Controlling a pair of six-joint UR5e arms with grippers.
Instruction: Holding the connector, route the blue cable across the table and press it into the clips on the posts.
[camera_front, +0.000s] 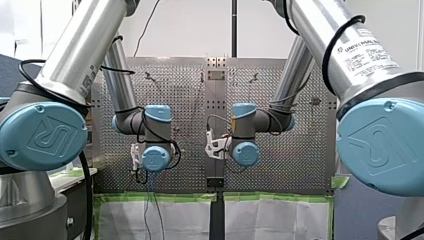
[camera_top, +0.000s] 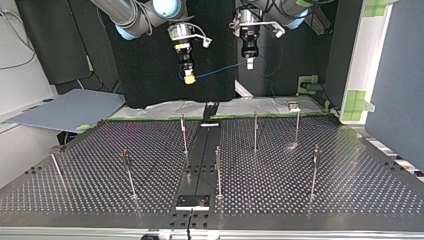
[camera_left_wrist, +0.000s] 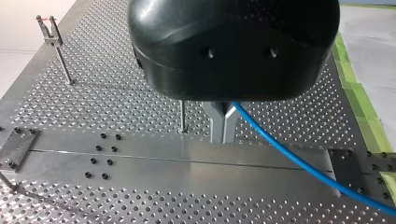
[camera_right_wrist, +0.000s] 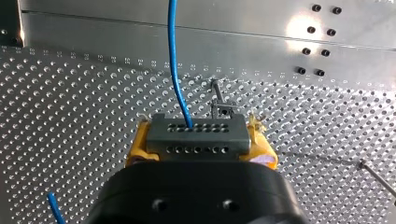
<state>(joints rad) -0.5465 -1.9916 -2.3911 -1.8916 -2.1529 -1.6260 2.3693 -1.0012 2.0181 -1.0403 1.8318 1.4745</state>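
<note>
Our right gripper (camera_top: 188, 76) clamps the connector (camera_right_wrist: 195, 135) in yellow pads (camera_right_wrist: 136, 148); our left gripper (camera_left_wrist: 223, 136) pinches the blue cable (camera_left_wrist: 299, 161) above the middle of the table (camera_left_wrist: 140, 158). We should hold it taut, lowering squarely onto the clips (camera_left_wrist: 49, 29).

The bench (camera_left_wrist: 116, 93) is perforated metal with a dull satin sheen, and its middle strip (camera_left_wrist: 187, 161) is smooth plate that throws back glare. The posts (camera_top: 255, 131) are thin rods of bare metal. The blue cable (camera_left_wrist: 299, 161) has a smooth, slightly glossy plastic jacket. The connector (camera_right_wrist: 196, 135) is matt grey, probably plastic, though the close view leaves that unsure. My left hand (camera_left_wrist: 223, 128) is smooth black plastic, faintly shiny, over plain grey metal fingers (camera_left_wrist: 217, 126). My right hand (camera_right_wrist: 198, 144) carries yellow pads (camera_right_wrist: 136, 148) that look rubbery. The arm tubes (camera_front: 85, 40) are brushed metal, with glossy blue plastic caps (camera_front: 42, 135).
</note>
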